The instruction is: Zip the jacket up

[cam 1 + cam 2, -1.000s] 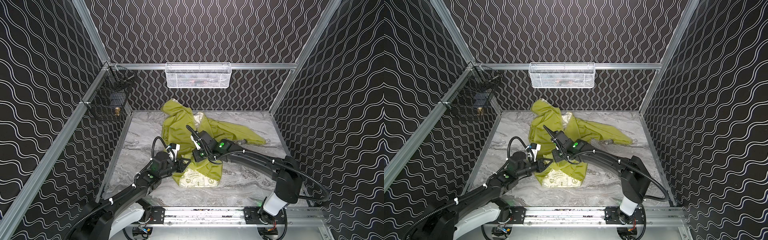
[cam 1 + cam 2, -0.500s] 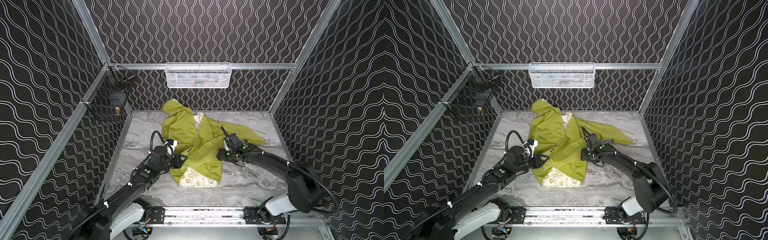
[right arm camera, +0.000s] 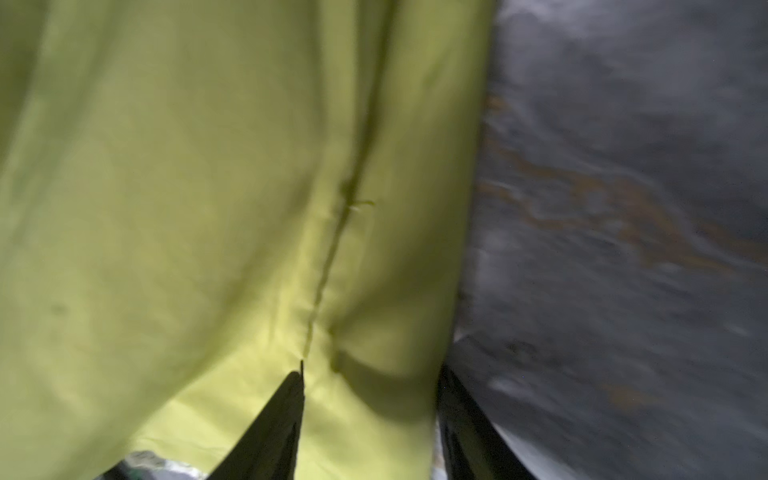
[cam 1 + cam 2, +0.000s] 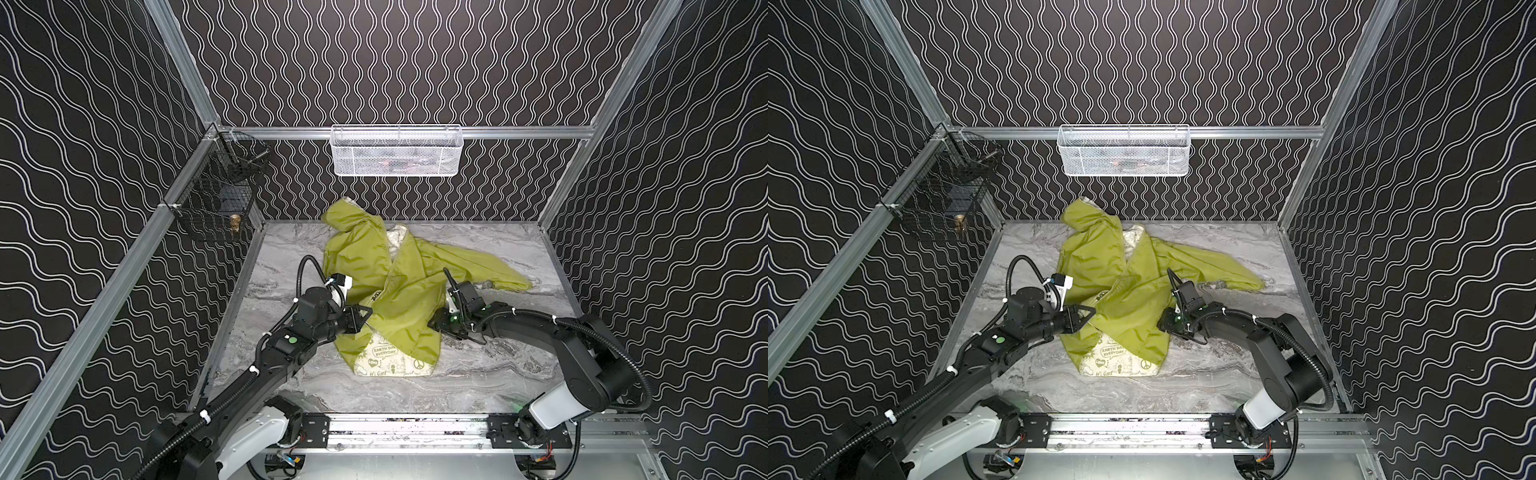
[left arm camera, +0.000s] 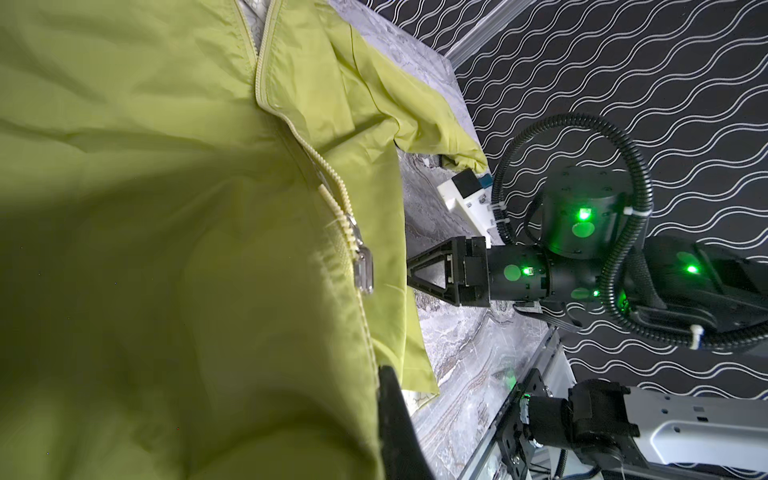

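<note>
The lime-green jacket [image 4: 399, 291] [image 4: 1133, 299] lies crumpled mid-table, its cream printed lining [image 4: 386, 361] showing at the near hem. My left gripper [image 4: 368, 316] [image 4: 1091, 313] is shut on the jacket's front zipper edge; in the left wrist view one dark finger [image 5: 395, 419] shows against the fabric and the other is covered. That view also shows the pale zipper [image 5: 332, 195] with its clear slider [image 5: 363, 270]. My right gripper [image 4: 434, 324] [image 3: 370, 415] is at the jacket's right edge, jaws apart with the fabric's edge between the fingers [image 3: 274, 428].
A white mesh basket [image 4: 395, 151] hangs on the back wall and a black wire basket [image 4: 216, 199] on the left wall. Patterned walls enclose the grey marble tabletop [image 4: 498, 374]. A metal rail [image 4: 407, 428] runs along the front edge.
My right gripper left the jacket's middle, swung out to its right edge and opened. The front panel lies much as before. My left gripper kept its hold and barely moved.
</note>
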`<state>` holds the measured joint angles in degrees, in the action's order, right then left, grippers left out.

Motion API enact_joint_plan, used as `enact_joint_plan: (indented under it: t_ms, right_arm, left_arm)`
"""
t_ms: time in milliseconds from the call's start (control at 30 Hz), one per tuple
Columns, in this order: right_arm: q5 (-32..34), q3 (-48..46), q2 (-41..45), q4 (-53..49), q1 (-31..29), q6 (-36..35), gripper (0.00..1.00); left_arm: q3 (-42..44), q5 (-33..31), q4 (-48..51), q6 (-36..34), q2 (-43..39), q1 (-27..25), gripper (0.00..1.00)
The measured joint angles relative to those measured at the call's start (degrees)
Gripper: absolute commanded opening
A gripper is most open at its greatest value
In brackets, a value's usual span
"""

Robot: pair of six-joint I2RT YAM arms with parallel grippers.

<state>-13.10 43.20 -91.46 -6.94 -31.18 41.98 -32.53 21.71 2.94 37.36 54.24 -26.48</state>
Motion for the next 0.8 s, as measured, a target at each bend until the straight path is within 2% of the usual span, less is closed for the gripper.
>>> enact_joint_plan:
  t_ms: [333, 500, 633, 800]
  right_arm:
    - [-2.38, -0.13, -2.56, 6.73, -1.25, 3.8, 0.49]
    - [-2.82, 1.27, -5.29, 10.14, -4.28, 6.32, 0.45]
    - [-3.3, 4.94, -9.44, 12.28, -7.58, 8.41, 0.43]
    - [-4.31, 14.47, -17.44, 12.92, -12.57, 11.17, 0.43]
  left_arm:
    - [-1.14, -0.72, 2.54, -0.17, -1.6, 1.09, 0.0]
    - [-2.86, -1.92, 4.87, -0.7, -2.1, 1.46, 0.0]
    - [-4.46, -3.43, 7.37, -1.9, -2.69, 1.92, 0.0]
    - [-6.62, -5.44, 11.19, -3.43, -3.32, 2.93, 0.0]
